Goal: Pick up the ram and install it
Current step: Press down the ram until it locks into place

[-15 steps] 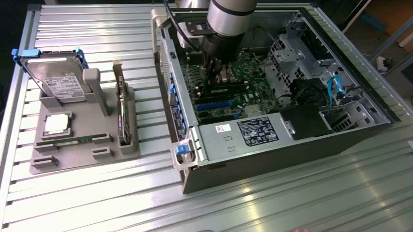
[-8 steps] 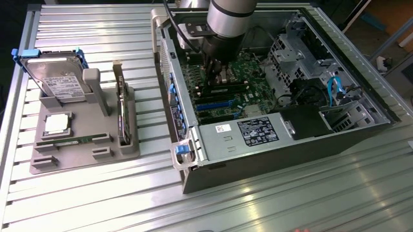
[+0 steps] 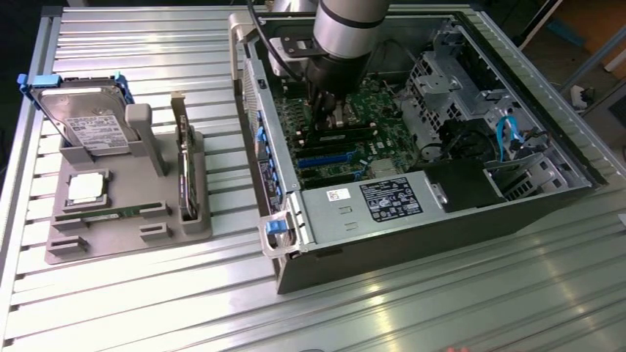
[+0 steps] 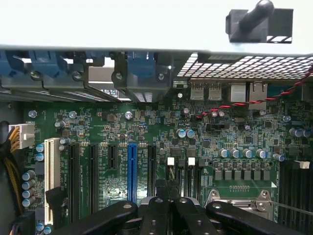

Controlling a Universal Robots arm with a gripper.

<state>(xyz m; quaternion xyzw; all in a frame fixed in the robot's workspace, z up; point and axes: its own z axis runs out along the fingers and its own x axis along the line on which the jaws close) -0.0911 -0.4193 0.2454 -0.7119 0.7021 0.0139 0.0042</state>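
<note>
Reaches down with the arm into the open case lying on its side on the ribbed metal worktop. Holds the jaws clenched together, low over the green motherboard near the case's back wall. In the wrist view, shows black fingers pressed side by side above the motherboard, just beside the blue slot and the black slots next to it. Has nothing pinched between them.

Finds the ram at the jaws, in a motherboard slot, and another stick standing in holders on the grey tray at the exterior view's left. The other stick shares that tray with a hard drive leaning upright at the back, a silver processor lying flat between drive and stick, and a dark card standing on edge along the side nearest the case.
</note>
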